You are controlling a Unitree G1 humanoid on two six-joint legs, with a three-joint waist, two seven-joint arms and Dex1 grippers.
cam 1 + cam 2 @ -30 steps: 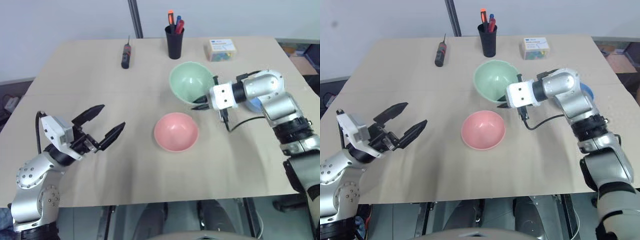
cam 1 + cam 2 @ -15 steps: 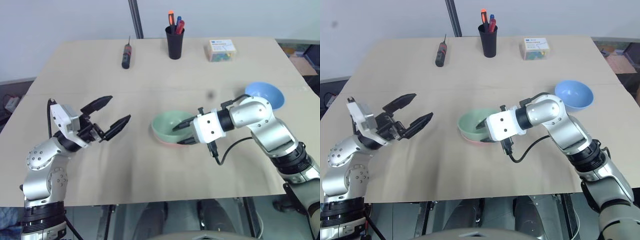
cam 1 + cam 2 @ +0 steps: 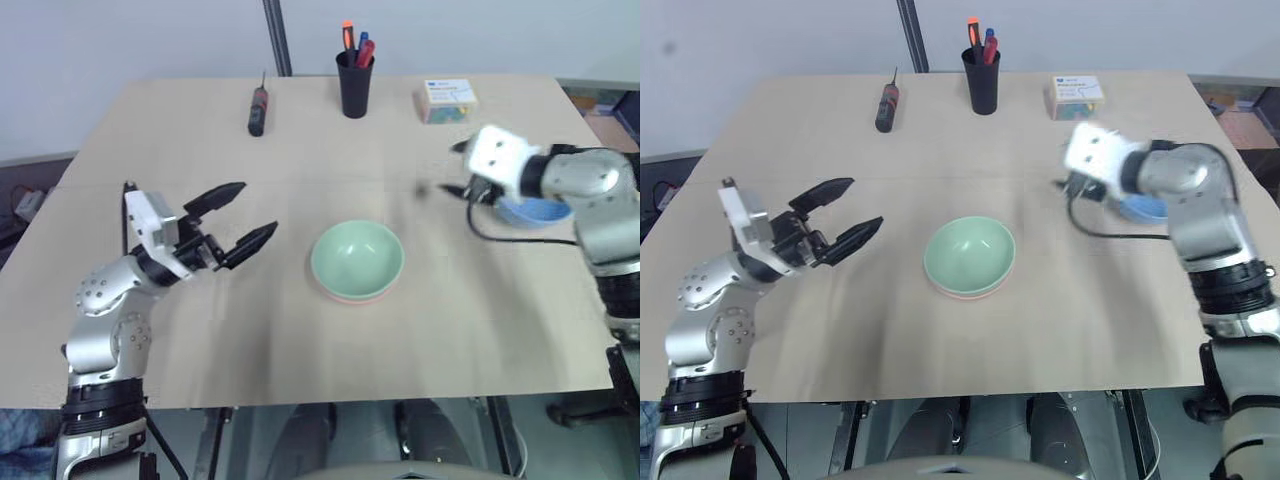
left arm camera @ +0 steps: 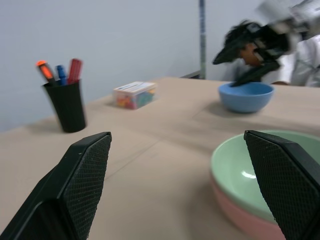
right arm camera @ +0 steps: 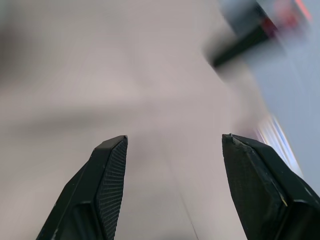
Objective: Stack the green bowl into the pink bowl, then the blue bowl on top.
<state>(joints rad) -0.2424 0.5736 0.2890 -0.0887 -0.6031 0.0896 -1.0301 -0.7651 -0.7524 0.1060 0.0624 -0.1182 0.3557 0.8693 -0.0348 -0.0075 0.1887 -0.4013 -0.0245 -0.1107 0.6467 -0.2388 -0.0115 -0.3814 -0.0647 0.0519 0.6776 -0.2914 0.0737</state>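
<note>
The small, round, sky-blue plastic bowl (image 3: pixel 533 210) stands upright on the right side of the counter (image 3: pixel 180 330), and the next move turns on how it lies to the right gripper (image 3: pixel 462 170). That gripper hangs just above and to the left of the bowl's rim, with its black fingers (image 5: pixel 111 185) partly open and nothing between them. By my reading it is far better placed than the left gripper (image 3: pixel 243 215), which hovers well apart on the left of the counter, its fingers (image 4: pixel 82 175) wide and also empty. A round bowl has no long axis, so any stretch of rim would do for the grasp; the near-left edge looks the handiest.

The small, round, mint-green plastic bowl (image 3: pixel 357 258) already sits nested in the small, round, salmon-pink plastic bowl (image 3: pixel 340 294) at the middle of the counter, only a thin pink rim showing beneath it. So the first stacking step appears done and the blue bowl remains.

All three bowls are smooth, plain and glossy, likely light and a little slippery at the rim. The counter is matt, pale tan board. At its far edge stand a black cup of pens (image 3: pixel 353 75), a small clear box of coloured bits (image 3: pixel 447 100) and a dark screwdriver (image 3: pixel 258 108), all well clear of the path.
</note>
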